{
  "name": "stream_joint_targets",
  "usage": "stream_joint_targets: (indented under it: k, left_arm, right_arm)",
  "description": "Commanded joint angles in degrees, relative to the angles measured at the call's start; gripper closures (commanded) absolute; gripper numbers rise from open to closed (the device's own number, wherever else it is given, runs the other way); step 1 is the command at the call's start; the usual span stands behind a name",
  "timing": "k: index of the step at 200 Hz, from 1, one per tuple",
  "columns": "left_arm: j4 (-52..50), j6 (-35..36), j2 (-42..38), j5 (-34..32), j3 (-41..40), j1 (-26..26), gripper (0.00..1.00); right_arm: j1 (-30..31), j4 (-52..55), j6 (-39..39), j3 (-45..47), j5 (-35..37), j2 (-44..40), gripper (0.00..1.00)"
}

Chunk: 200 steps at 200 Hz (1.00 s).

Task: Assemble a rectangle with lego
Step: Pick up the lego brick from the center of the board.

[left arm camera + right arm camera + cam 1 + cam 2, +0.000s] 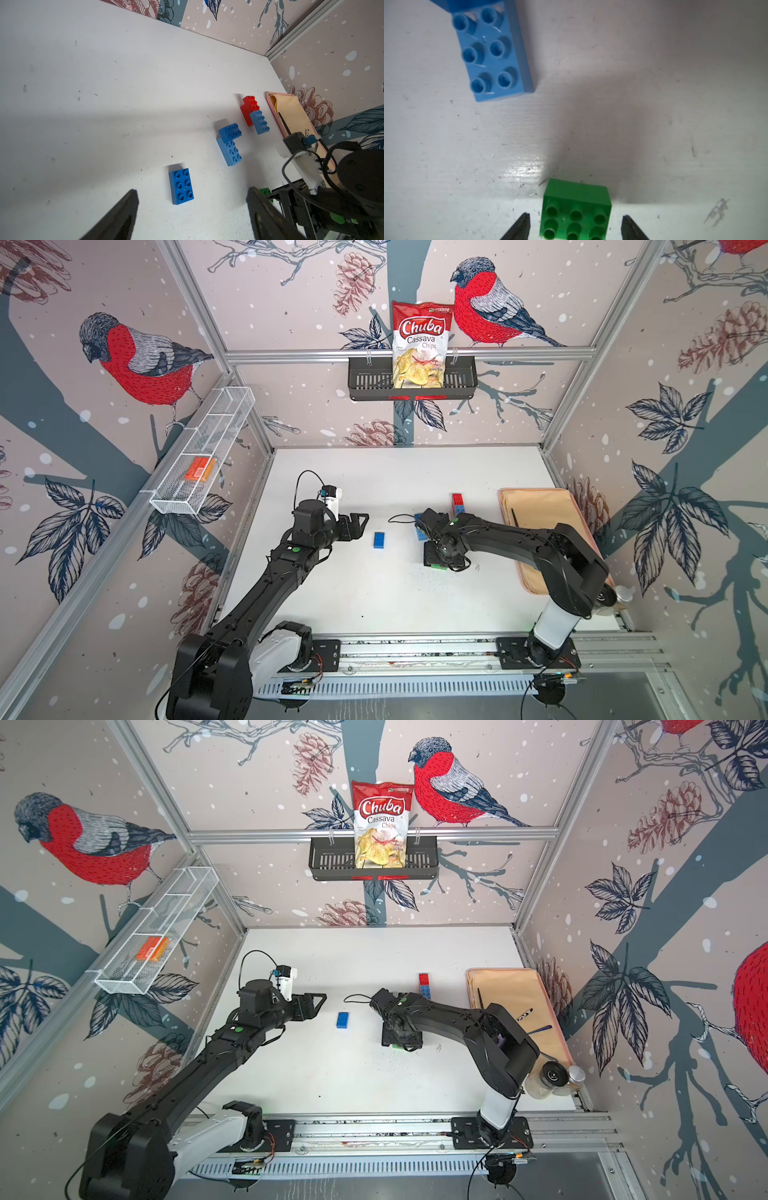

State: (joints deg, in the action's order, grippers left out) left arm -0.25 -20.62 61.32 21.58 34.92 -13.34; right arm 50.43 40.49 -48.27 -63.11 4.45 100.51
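Nearest your right wrist camera sits a green studded plastic brick (pixel 577 195), studs up on the white desk (pixel 374 597) near its middle. Your right gripper (pixel 575 216) straddles it with both fingers clear of its sides, so it is open and grips nothing; the pose looks like lining up a pinch across the brick. Your left gripper (pixel 360 524) is also open and empty, hovering on the left-edge side of a dark blue six-stud brick (pixel 379 539) lying alone. Farther back, a light blue brick carrying a darker blue oblong one (pixel 229 143) sits loose, and a red piece with a light blue brick against it (pixel 254 114) lies beside the pink tray (pixel 270 97) along the right edge. No rectangle is formed yet.
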Motion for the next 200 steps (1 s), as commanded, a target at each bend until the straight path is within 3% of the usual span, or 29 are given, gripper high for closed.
stream_joint_targets:
  k: [1, 98, 125, 200]
  left_arm:
    - [3.50, 0.50, 1.05, 1.47, 0.29, 0.09, 0.19]
    - [3.58, 0.22, 2.80, 1.96, 0.23, 0.10, 0.19]
    - [3.50, 0.21, 2.62, 1.79, 0.04, 0.10, 0.19]
    - [4.22, 1.80, 2.45, 3.66, -0.54, -0.89, 0.22]
  right_arm:
    - [-0.05, -0.61, -0.60, 0.36, 1.11, 0.62, 0.29]
    - [0.18, 0.00, -1.15, -2.98, 4.32, 2.26, 0.53]
    - [0.06, 1.24, -0.07, -4.54, 5.98, 2.35, 0.55]
    - [-6.06, 11.10, 17.94, -23.94, 4.47, 10.50, 0.54]
